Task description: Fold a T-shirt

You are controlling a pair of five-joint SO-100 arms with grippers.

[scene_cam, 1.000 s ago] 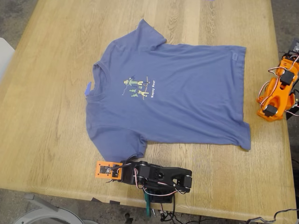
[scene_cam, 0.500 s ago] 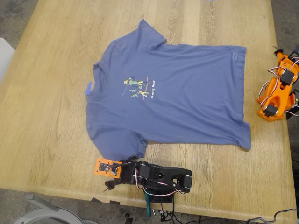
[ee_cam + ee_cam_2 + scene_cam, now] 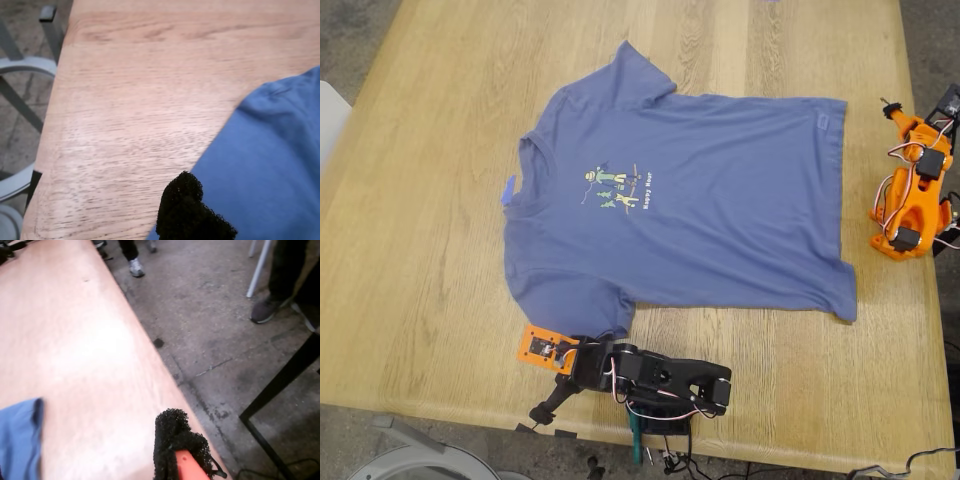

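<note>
The slate-blue T-shirt lies flat, front side up, across the middle of the wooden table, collar toward the exterior view's left and hem toward its right. A small green-and-yellow print shows on its chest. My first gripper, on the black arm at the table's near edge, stands open just beside the near sleeve. One black foam fingertip shows over the sleeve cloth. My second gripper, on the orange arm at the exterior view's right, is open above the table edge, off the shirt. Its padded fingertip is apart from the hem corner.
A small blue scrap of tape lies by the collar. A grey chair frame stands below the table's near edge. Beyond the table edge in the second wrist view are people's shoes and a black metal leg.
The first gripper's black jaw has swung away from the orange one, opening toward the table's near edge. The orange arm's gripper has spread and shifted a little toward the shirt.
</note>
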